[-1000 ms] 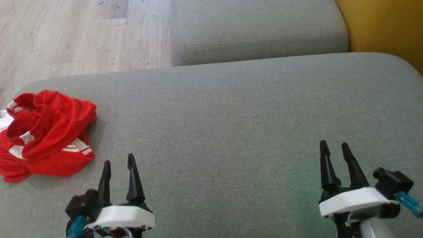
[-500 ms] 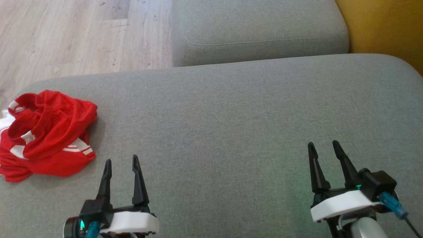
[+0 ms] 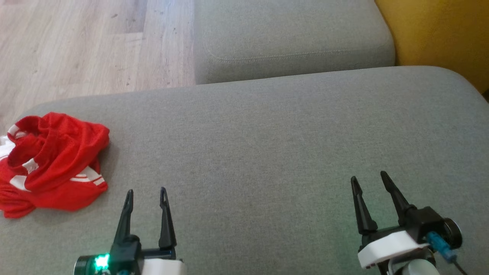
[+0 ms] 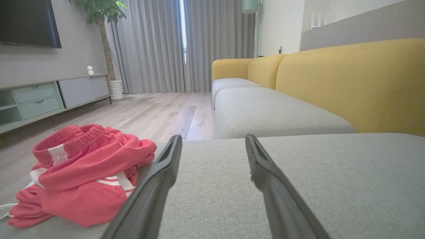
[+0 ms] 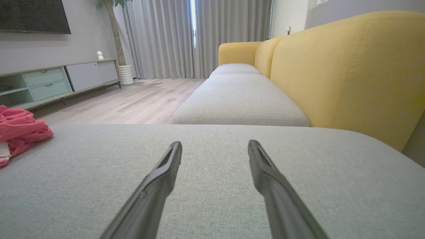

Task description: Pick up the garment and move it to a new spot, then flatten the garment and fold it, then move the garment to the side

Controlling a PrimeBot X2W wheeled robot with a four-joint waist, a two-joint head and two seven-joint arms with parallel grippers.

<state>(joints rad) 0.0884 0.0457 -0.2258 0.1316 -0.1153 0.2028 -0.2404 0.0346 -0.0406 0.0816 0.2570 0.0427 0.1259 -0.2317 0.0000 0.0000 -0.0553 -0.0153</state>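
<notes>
Because the crumpled red mesh garment with white stripes [image 3: 53, 164] is bunched into a heap, its full shape cannot be made out. A gathered elastic waistband [image 4: 66, 139] is seen along its top in the left wrist view, and its left side is cut off by the border of the head view. It is placed at the left end of the wide grey fabric seat cushion [image 3: 248, 145], close to that cushion's left edge, and a thin white cord [image 4: 6, 207] is seen at its near left corner. In the right wrist view a small corner of the garment is caught at the left border, the rest being cut off. The left gripper [image 3: 146, 190] is held over the near part of the cushion, just right of the garment and apart from it. Its body is cut off by the bottom border, where a green light [image 3: 101, 262] is lit. Its two long dark fingers [image 3: 165, 217] are spread wide and nothing is held between them. The right gripper [image 3: 368, 175] is held over the near right of the cushion, well apart from the garment, its jaws likewise released and empty. Whether either pair of tips rests on the fabric cannot be told. Farther off, a second grey cushion [image 3: 290, 34], a yellow upholstered backrest [image 3: 439, 34] at the right and a pale wooden floor [image 3: 76, 46] at the far left are seen.
</notes>
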